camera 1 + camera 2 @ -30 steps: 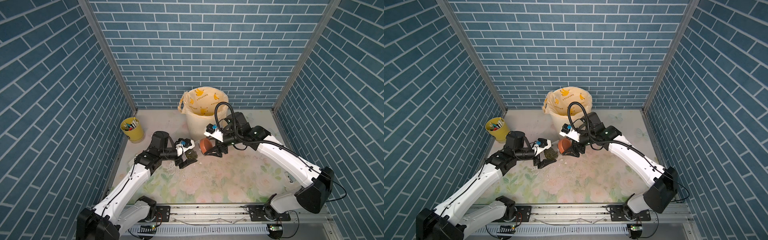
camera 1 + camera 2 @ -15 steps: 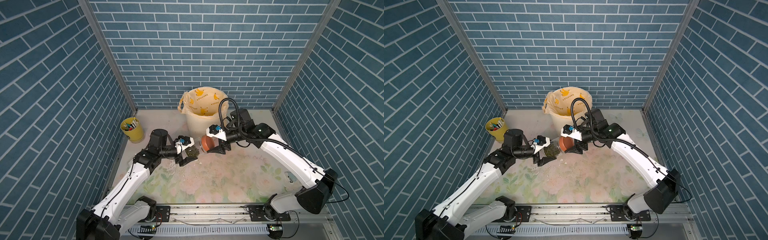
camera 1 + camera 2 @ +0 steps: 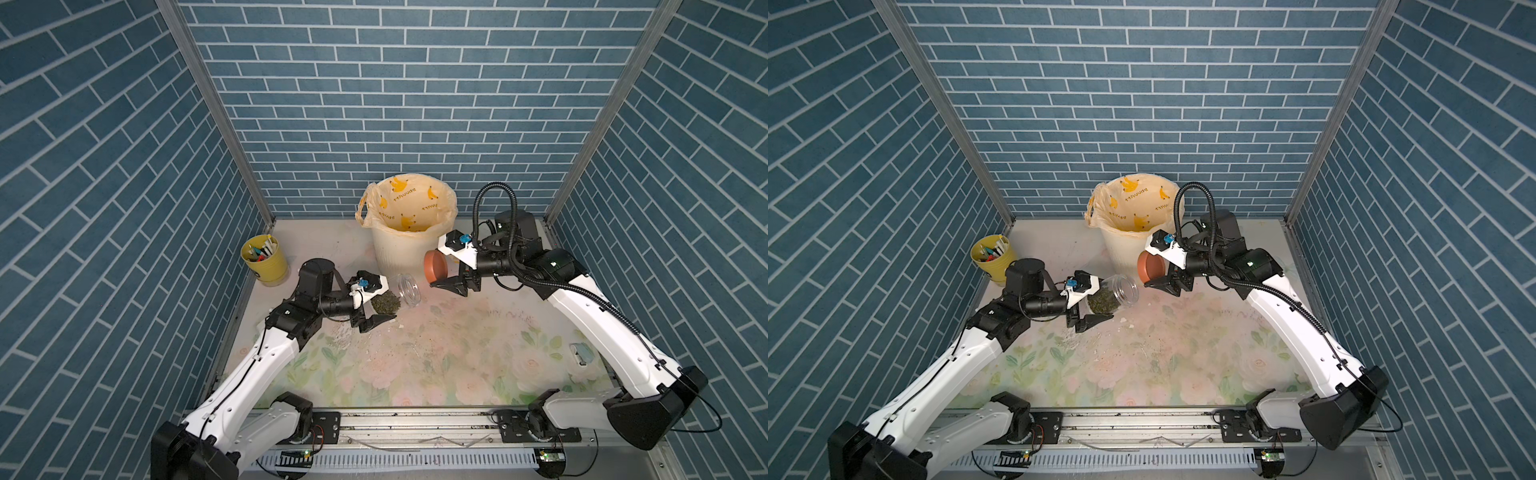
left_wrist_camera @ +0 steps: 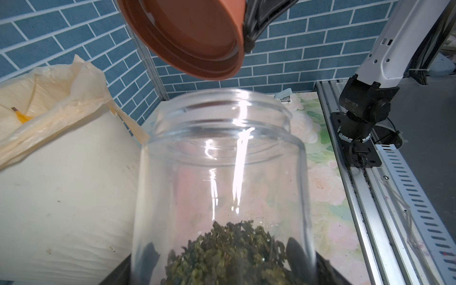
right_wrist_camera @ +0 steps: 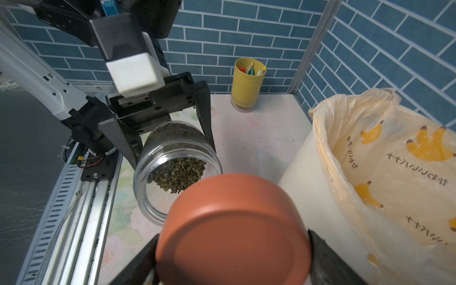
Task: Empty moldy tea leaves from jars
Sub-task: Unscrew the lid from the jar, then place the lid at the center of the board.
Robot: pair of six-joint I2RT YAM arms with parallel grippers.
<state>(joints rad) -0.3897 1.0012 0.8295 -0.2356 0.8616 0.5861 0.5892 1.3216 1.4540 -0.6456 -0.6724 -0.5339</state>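
Left claw (image 5: 170,142) clamps the jar (image 4: 222,160) near its base; right claw (image 5: 234,261), spread wide, holds the lid (image 4: 197,37). We judge the glass slick and fragile, the tea leaves (image 4: 229,249) loose.

Stereo pair overhead; wrist cams close, both see jar (image 4: 222,160) (image 5: 148,197).

Open clear jar (image 3: 1117,295) tilted; olive tea leaves (image 3: 1102,302) at bottom

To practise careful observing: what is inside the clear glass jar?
A clump of dark green tea leaves sits at the closed end of the jar; the rest looks empty. Anything buried beneath the leaves is covered.
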